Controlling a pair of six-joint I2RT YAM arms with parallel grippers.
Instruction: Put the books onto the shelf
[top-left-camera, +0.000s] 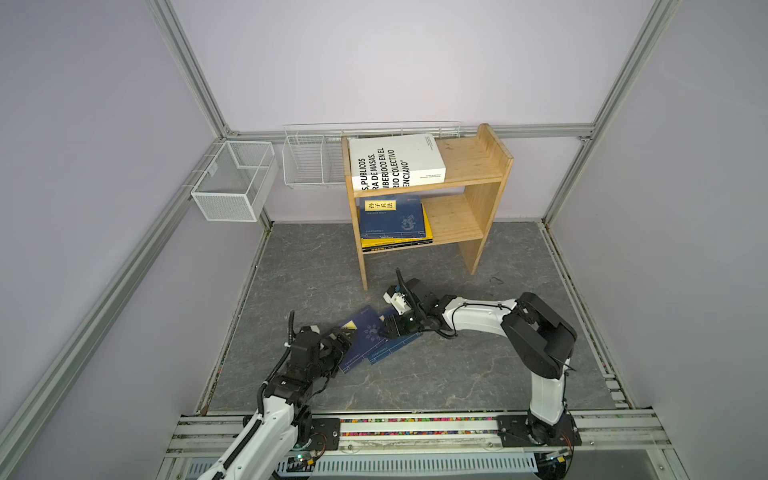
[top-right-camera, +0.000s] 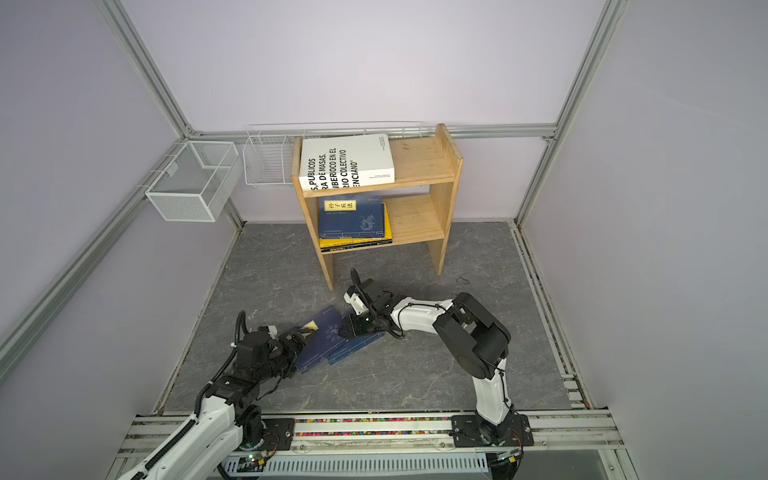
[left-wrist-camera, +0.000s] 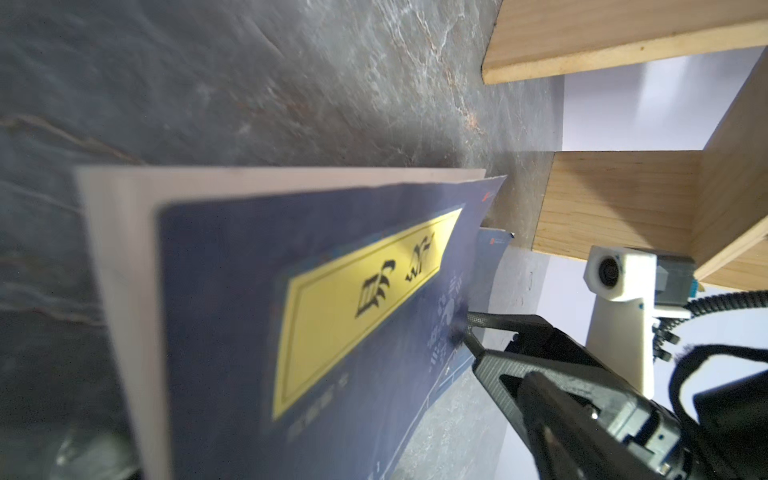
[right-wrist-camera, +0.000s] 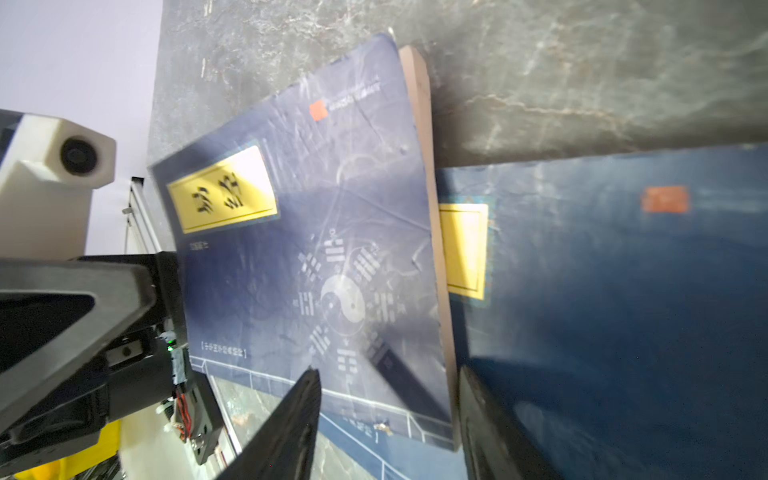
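I'm seeing the upper navy book (top-left-camera: 365, 332) lying tilted across the lower navy book (top-left-camera: 397, 347) on the grey tabletop (top-left-camera: 457, 374) in front of the shelf (top-left-camera: 478, 166). The white book (top-left-camera: 395, 162) is lying on the shelf's top tier and a stack (top-left-camera: 392, 222) on its lower tier. My left gripper (top-left-camera: 341, 337) is sitting with jaws spread wide at the upper navy book's left edge. My right gripper (top-left-camera: 386, 331) is straddling the opposite edge, and I can't tell whether it's pinching.
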